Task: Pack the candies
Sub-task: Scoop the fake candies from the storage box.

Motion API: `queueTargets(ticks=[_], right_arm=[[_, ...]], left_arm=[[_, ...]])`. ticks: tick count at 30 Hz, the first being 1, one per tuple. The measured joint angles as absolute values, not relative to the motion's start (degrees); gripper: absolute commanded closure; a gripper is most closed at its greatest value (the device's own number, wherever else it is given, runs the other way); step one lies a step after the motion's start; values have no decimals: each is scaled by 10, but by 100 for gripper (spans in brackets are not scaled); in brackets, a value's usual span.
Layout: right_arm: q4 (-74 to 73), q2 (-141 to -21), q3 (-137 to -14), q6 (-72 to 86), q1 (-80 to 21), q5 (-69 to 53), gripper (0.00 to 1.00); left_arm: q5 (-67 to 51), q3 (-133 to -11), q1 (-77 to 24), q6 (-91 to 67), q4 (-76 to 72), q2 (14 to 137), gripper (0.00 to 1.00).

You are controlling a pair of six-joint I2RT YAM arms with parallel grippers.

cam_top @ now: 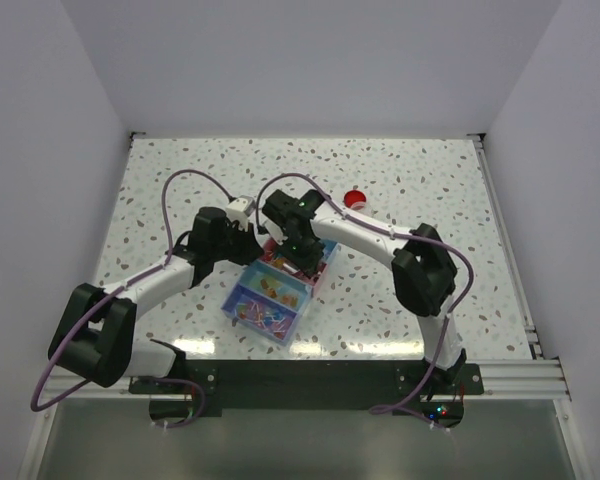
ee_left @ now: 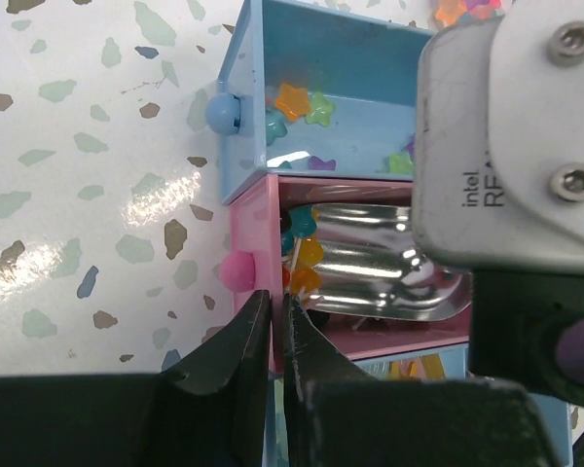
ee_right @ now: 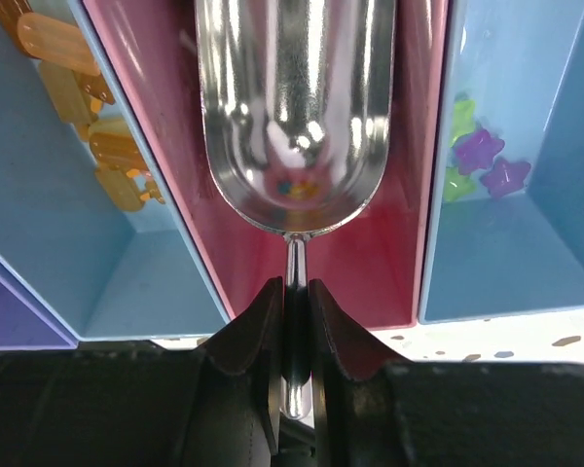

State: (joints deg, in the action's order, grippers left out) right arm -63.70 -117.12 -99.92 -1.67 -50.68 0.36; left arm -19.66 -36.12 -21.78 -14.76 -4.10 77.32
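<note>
From above, the right arm [cam_top: 360,235] is covering the far end of the tray [cam_top: 236,296], and the candies [cam_top: 265,316] are showing only as coloured specks. Toward the counter's far edge, the red lid [cam_top: 355,198] is in plain view, just beyond that arm. In the right wrist view the scoop [ee_right: 292,107] is running off the top edge. In the left wrist view a grey camera housing [ee_left: 511,136] is blocking part of it.

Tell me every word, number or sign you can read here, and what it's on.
"intel": on the grey housing in the left wrist view, printed upright.
"RF" or "RE": beside it on the same housing, cut off, so the rest cannot be read.
No other text shows in any view.
</note>
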Motion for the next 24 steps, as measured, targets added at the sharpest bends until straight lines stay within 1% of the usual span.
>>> queueTargets(ticks=[5, 10, 14, 18, 24], right_arm=[[-573, -1136, -943, -2, -505, -11, 100], [-426, -1063, -808, 23, -489, -43, 100], [-303, -1021, -722, 50, -451, -106, 100], [-251, -1014, -700, 64, -430, -144, 100], [-210, -1016, -691, 76, -420, -167, 100]], left_arm=[[-194, -361, -218, -138, -45, 774, 97], [-186, -361, -218, -137, -51, 777, 97], [-178, -361, -219, -135, -57, 778, 97], [-164, -361, -219, -129, -62, 779, 97], [-141, -361, -218, -126, -63, 779, 98]])
